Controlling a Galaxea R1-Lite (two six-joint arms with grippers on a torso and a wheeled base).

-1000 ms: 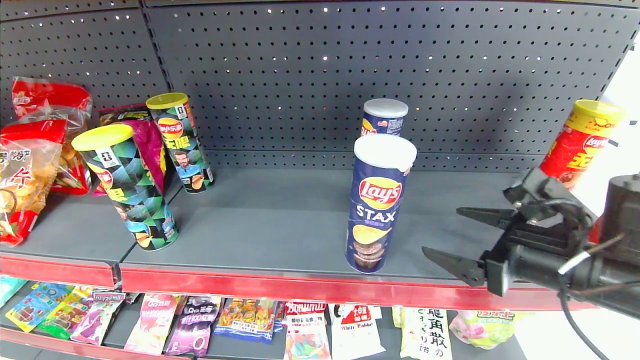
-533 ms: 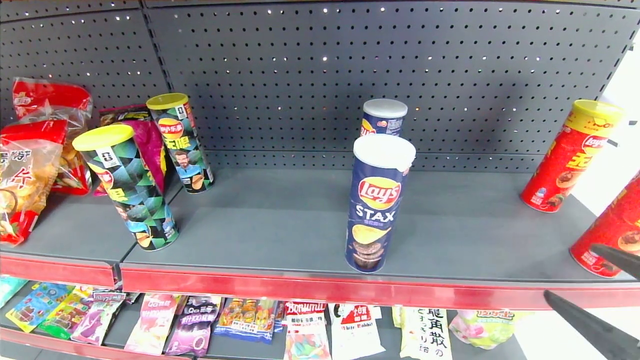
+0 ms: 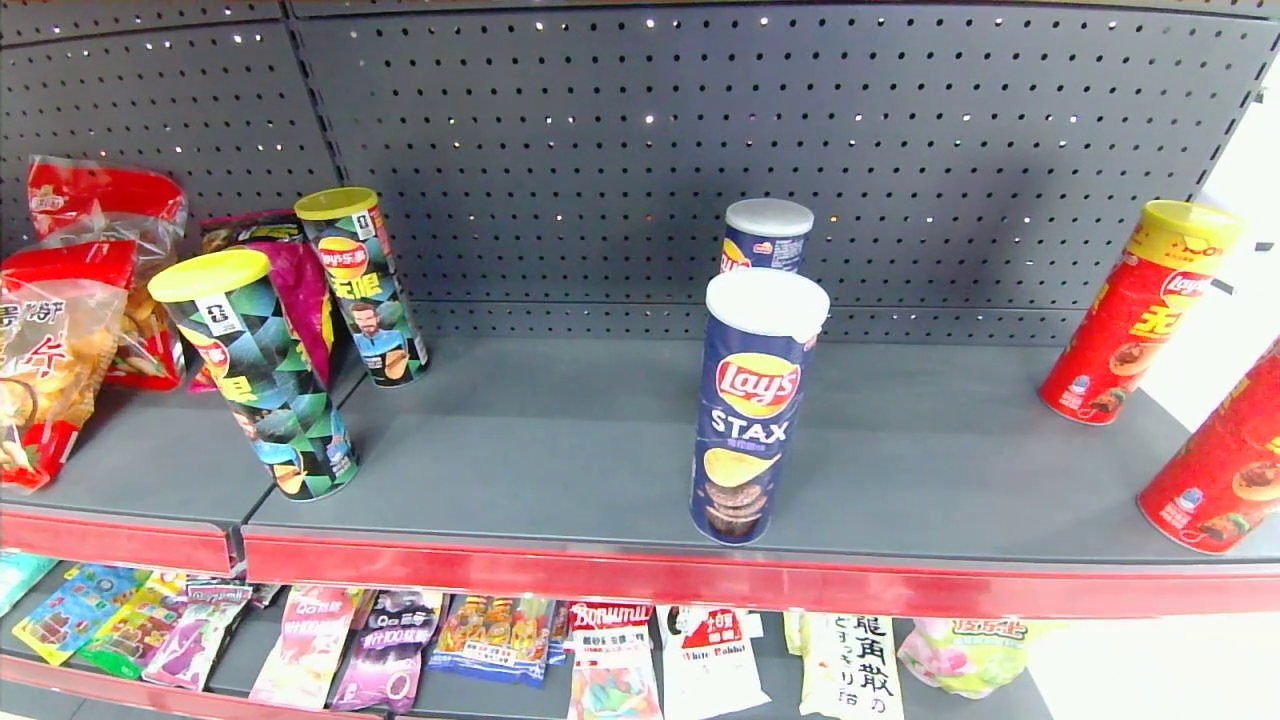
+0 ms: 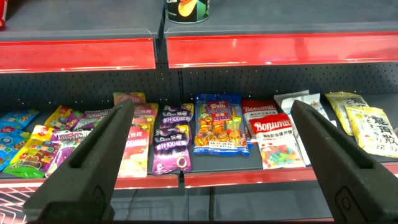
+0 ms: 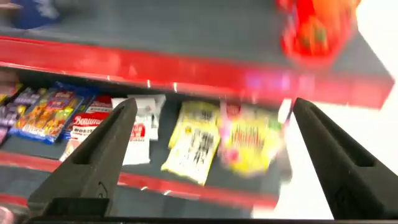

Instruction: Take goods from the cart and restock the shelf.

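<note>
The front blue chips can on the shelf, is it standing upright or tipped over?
Upright. The front blue chips can stands on its base on the shelf, its white lid facing up.

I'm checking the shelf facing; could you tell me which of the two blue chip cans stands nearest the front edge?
The blue can showing its full label, close to the red shelf lip; the other blue can stands behind it by the pegboard.

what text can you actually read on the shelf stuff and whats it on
"Lay's" and "STAX": front blue can.
"Lay's": rear red can.
"Bonumill": red-topped packet, lower shelf.
"White Rabbit": white packet beside it.
Everything else: too small or blurred to read.
</note>
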